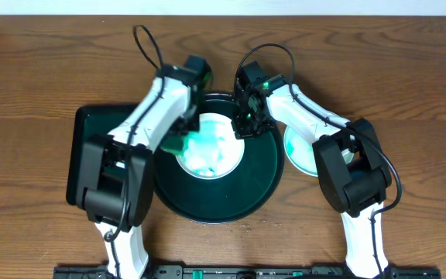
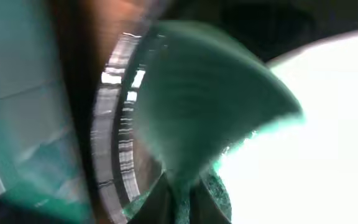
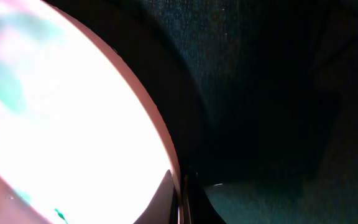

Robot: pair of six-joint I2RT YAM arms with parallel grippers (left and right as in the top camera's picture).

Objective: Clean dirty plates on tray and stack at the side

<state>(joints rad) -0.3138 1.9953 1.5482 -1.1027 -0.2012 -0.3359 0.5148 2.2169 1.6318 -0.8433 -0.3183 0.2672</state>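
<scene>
A white plate (image 1: 211,151) with teal-green smears lies in the large round dark tray (image 1: 254,182). My left gripper (image 1: 183,139) is shut on a green sponge (image 1: 178,143) held in the air over the plate's left edge; in the left wrist view the sponge (image 2: 210,99) fills the middle beside the bright plate (image 2: 316,137). My right gripper (image 1: 244,124) is shut on the plate's right rim; the right wrist view shows the fingers (image 3: 180,202) pinching the rim of the plate (image 3: 73,124). Another white plate (image 1: 300,147) with a teal tint lies on the table right of the tray.
A rectangular dark tray (image 1: 84,139) sits at the left, partly under my left arm. The wooden table (image 1: 45,70) surrounds everything. Cables loop above both wrists.
</scene>
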